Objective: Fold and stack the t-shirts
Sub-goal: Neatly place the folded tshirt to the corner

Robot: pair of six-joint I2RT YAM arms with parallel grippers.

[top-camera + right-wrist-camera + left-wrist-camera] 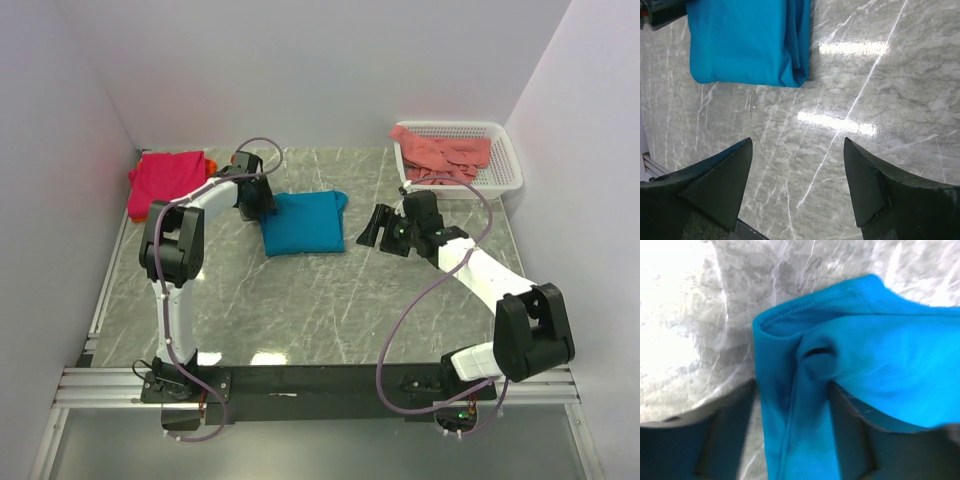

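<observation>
Teal-blue t-shirt [303, 224] seemingly between left jaws

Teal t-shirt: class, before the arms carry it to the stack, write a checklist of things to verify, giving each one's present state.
1. Left gripper has cloth of the teal t-shirt between its fingers: ok.
2. All folded layers are caught in that grip: cannot tell.
3. Teal t-shirt is folded compactly: ok.
4. Right gripper is open and holding nothing: ok.
5. Magenta t-shirt lies flat at the far left to stack on: ok.
6. Salmon t-shirt is out of the basket: not ok.
</observation>
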